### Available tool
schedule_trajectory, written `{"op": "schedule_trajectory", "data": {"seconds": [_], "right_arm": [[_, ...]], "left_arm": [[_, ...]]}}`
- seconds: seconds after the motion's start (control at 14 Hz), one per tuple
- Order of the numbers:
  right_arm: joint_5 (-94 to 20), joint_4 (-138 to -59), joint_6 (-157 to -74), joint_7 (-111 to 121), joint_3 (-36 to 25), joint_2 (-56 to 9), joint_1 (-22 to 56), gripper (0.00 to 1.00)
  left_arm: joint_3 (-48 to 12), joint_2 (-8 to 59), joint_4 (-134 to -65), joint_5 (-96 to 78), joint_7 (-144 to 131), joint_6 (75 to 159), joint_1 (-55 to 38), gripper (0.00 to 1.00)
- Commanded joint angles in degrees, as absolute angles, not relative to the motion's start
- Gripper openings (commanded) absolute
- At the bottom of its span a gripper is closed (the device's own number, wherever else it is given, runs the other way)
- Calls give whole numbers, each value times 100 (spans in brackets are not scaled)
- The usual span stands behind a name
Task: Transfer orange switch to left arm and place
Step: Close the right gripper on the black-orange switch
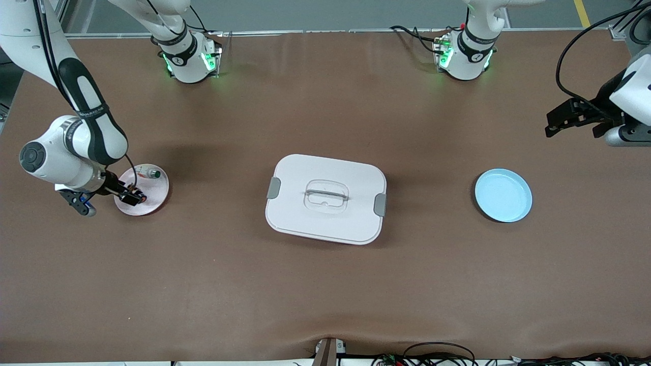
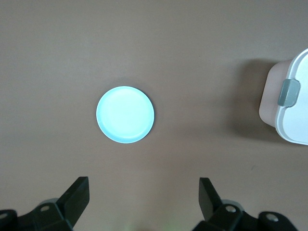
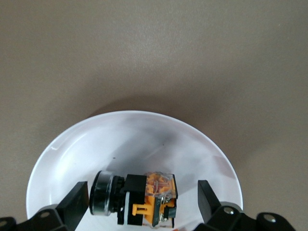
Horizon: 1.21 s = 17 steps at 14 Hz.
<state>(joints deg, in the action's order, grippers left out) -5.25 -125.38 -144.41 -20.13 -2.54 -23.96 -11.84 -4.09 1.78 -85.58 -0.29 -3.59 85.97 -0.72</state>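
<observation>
the right hand (image 1: 136,195) is down low over the white plate (image 1: 152,203) at the right arm's end of the worktop (image 1: 325,284), its arm bent steeply from the base at the top of the front view. its fingers (image 3: 74,204) stand spread apart, one on each side of the orange switch (image 3: 137,199), which lies on its side in the plate between them; whether the pads touch it cannot be told. a second small switch with a green cap (image 1: 151,174) lies in the same plate, farther from the front camera.

the left hand (image 1: 557,122) hangs in the air over the worktop at the left arm's end, released, its fingers (image 2: 77,197) wide and holding nothing. the left wrist view looks down on the blue plate (image 2: 125,114), which has nothing in it.

the box (image 1: 325,198) sits in the middle of the worktop between the two plates, well apart from both, its lid on and its grey latches (image 1: 273,188) at either end.
</observation>
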Motion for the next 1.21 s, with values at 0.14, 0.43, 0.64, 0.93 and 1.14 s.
{"op": "schedule_trajectory", "data": {"seconds": [0.14,0.43,0.64,0.93,1.14], "right_arm": [[-694,-12595,-14520,-2048,-202,-2408,-1151,100],[-694,-12586,-14520,-2048,-202,-2408,-1151,100],[-694,-12586,-14520,-2039,-202,-2417,-1151,98],[-738,-12551,-14458,-2056,-193,-2417,-1151,0],[-773,-12525,-14414,-2074,-176,-2408,-1151,0]], "left_arm": [[-387,176,-8525,-18,-352,8604,-70,100],[-387,176,-8525,-18,-352,8604,-70,100],[-387,176,-8525,-26,-352,8604,-79,100],[-395,167,-8525,-26,-360,8604,-88,100],[-396,167,-8525,-35,-360,8596,-88,100]]}}
